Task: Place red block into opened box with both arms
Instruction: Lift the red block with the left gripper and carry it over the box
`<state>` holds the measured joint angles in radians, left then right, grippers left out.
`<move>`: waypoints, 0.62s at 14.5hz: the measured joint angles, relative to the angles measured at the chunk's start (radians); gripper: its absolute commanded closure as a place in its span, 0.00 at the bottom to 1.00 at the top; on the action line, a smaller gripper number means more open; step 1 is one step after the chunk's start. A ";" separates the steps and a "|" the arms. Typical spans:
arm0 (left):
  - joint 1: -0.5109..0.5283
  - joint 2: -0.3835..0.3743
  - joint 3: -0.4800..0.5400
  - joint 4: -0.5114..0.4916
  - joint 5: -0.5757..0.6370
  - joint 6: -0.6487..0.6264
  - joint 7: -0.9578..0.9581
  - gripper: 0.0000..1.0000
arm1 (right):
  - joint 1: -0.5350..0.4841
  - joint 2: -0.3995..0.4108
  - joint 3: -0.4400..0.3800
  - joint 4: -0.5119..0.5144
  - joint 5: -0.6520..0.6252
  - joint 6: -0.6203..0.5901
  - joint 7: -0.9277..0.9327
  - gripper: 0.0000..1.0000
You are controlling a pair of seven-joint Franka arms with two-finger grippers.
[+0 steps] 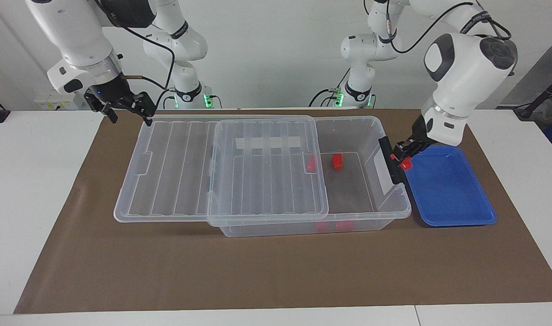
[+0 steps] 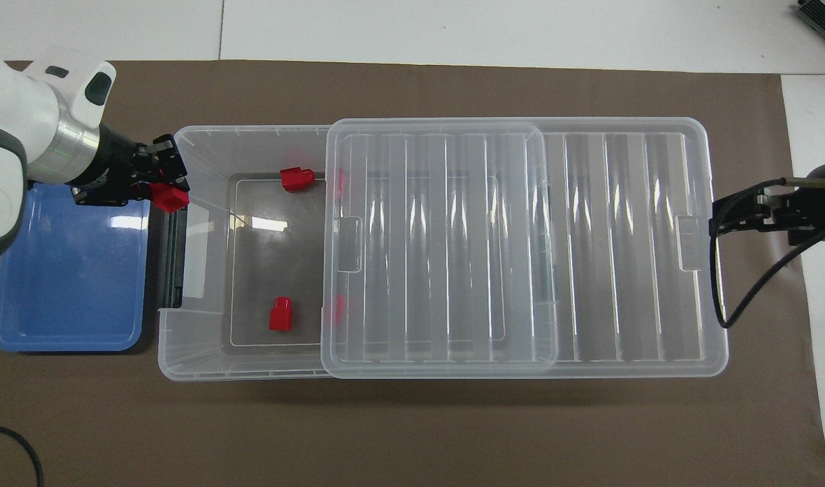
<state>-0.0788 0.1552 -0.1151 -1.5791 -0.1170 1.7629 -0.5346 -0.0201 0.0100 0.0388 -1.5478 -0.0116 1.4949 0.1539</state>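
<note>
My left gripper is shut on a red block, held in the air over the handle end of the box. The ribbed clear lid is slid toward the right arm's end, so the box stands open by its black handle. Four more red blocks lie on the box floor. My right gripper hangs open at the lid's end edge with nothing between its fingers.
A shallow blue tray sits beside the box's handle end, toward the left arm's end, with nothing in it. A brown mat covers the table under everything.
</note>
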 measured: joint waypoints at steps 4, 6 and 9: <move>-0.089 -0.008 -0.001 -0.095 0.004 0.185 -0.150 1.00 | -0.004 0.000 -0.007 0.000 0.000 0.000 0.000 0.00; -0.111 -0.015 -0.001 -0.181 0.007 0.284 -0.169 1.00 | -0.003 0.000 -0.007 0.000 0.000 0.000 0.000 0.00; -0.113 -0.018 0.001 -0.257 0.035 0.357 -0.153 1.00 | -0.003 0.000 -0.007 0.000 0.000 0.000 0.000 0.00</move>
<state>-0.1920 0.1377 -0.1142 -1.8363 -0.0818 2.1203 -0.6875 -0.0236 0.0100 0.0317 -1.5481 -0.0115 1.4949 0.1539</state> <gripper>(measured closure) 0.656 0.000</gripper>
